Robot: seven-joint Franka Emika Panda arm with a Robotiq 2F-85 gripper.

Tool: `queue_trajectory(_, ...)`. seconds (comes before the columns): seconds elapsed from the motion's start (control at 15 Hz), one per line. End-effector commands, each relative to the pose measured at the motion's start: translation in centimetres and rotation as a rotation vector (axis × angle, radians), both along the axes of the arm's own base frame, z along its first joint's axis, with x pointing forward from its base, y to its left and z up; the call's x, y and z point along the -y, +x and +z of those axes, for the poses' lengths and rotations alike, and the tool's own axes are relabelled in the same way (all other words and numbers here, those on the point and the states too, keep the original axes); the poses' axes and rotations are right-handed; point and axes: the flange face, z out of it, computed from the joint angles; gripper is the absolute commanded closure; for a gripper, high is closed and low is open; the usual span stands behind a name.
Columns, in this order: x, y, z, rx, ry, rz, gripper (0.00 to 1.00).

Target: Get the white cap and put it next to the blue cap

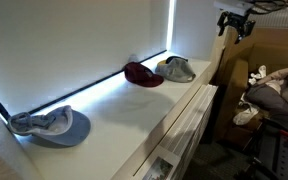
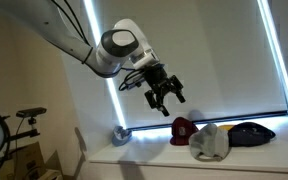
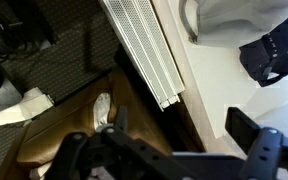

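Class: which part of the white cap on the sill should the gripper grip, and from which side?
Probably the crown of the white cap, from above: it sits as a soft rounded hump on the sill, with the red cap and a dark cap close at its sides. The open gripper hangs higher.

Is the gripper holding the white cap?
No, the gripper hangs open and empty in the air, apart from the white cap lying on the ledge.
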Motion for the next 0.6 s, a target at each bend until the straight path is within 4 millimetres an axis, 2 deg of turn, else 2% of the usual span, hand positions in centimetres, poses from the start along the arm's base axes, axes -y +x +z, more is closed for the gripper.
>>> queue_trajectory(0.0,-1.0,6.5,0.1,-0.177,0.0,-0.037,0.0)
queue_trajectory(0.27,-0.5,11.0,-1.0,-0.369,0.028,-0.137,0.0)
queue_trajectory(0.53,2.3,14.3,-3.7,-0.544,0.036,-0.212,0.0)
